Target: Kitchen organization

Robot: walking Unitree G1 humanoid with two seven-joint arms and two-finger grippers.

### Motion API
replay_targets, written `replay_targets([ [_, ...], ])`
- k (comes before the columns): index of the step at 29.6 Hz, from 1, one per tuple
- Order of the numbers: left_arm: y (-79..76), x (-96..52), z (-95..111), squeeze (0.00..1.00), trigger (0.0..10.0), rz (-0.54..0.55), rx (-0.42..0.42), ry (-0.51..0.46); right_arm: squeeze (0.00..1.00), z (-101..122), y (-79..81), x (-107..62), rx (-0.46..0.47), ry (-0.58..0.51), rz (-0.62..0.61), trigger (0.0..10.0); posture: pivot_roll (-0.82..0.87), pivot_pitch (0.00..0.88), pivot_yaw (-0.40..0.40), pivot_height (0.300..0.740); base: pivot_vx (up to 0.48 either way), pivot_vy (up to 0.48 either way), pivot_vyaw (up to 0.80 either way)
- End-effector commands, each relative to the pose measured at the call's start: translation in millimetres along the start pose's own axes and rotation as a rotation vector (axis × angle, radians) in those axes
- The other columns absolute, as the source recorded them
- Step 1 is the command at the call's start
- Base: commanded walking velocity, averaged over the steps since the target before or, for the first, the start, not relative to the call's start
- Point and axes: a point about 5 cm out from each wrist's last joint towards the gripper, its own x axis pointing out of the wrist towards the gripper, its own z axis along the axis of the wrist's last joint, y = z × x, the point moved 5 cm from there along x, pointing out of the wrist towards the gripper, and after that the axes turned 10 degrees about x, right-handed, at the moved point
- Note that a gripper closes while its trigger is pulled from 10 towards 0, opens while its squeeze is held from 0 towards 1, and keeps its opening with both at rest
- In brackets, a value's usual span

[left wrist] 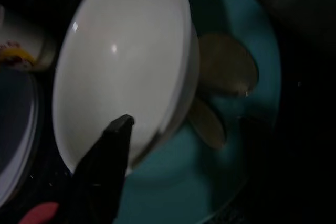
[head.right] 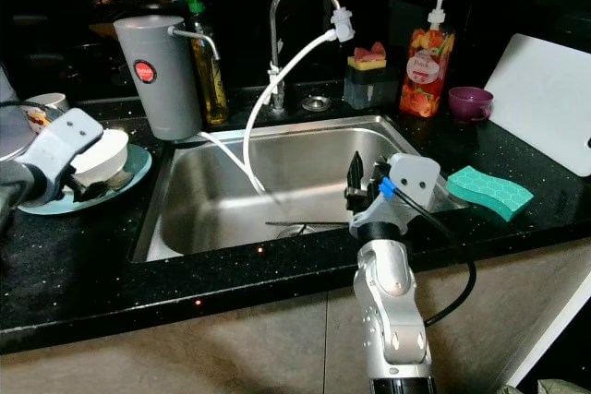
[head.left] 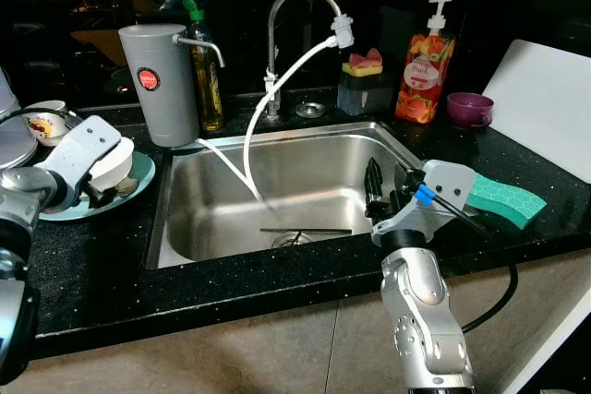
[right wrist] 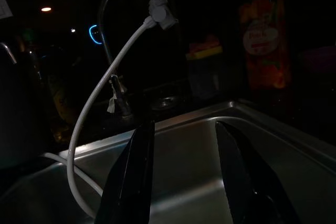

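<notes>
So the left gripper (head.left: 109, 182) sits left of the steel sink (head.left: 277, 196), one black finger (left wrist: 105, 166) inside a white bowl (left wrist: 121, 61) resting on a teal plate (left wrist: 231, 129). Can't tell if it's actually clamped on the rim. The right gripper (right wrist: 184, 171) hangs over the sink's right side, fingers spread with nothing between them, and a green sponge (head.left: 503, 200) lies just right of the sink.

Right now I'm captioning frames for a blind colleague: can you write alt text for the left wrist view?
A black finger of the left end effector reaches over the rim of a white bowl tilted on a teal plate. Brownish pieces lie on the plate beside the bowl.
</notes>
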Motion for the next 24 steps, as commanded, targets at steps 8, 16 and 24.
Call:
replay_targets([
  [8, -8.3, 5.7, -8.2, 0.0, 0.0, 0.046, 0.115, 0.047, 0.0, 3.2, 2.5, -0.5, 0.005, -0.007, 0.007, 10.0, 0.18, 0.086, 0.039, 0.74, 0.0, 0.0, 0.0],
  [16, 23.5, -1.2, 37.9, 0.0, 10.0, 0.339, 0.515, -0.076, 0.0, 3.8, 1.5, -1.0, 0.004, -0.008, 0.005, 10.0, 0.18, 0.09, 0.035, 0.74, 0.0, 0.0, 0.0],
  [24, -1.1, -22.2, 135.1, 0.0, 10.0, 0.351, 0.801, -0.545, 0.0, 9.2, 6.8, 4.9, 0.008, -0.019, 0.033, 10.0, 0.18, 0.091, 0.024, 0.74, 0.0, 0.0, 0.0],
])
